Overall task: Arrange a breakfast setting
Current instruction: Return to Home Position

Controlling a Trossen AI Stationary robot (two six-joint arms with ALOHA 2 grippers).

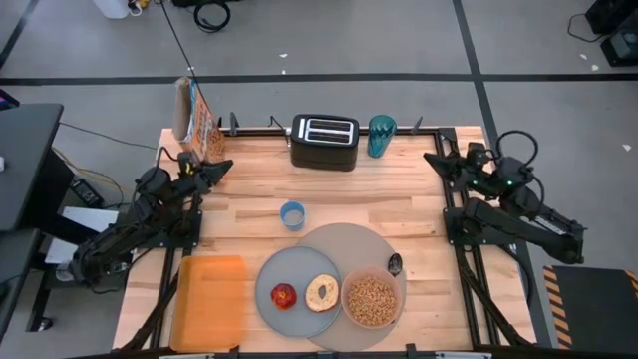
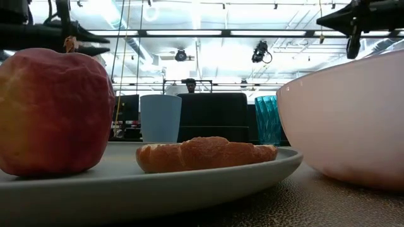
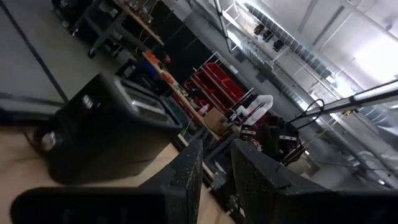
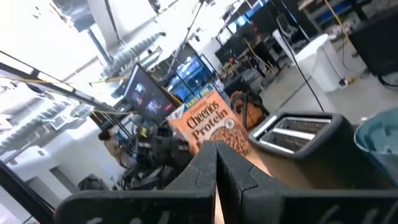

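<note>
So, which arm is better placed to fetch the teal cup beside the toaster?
Right, probably. The right tool sits at the back right, close to the teal cup; the left tool is past the toaster, by the cereal box.

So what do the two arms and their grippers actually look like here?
Both arms are dark, jointed and slim, with black cables along them. The right arm shows a small green light near its base. The left gripper has flat, black, speckled fingers; the right gripper has the same kind of fingers.

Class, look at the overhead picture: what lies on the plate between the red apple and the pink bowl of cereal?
In the high view, the toasted bagel half lies between the red apple and the pink bowl, on the grey-blue plate.
</note>
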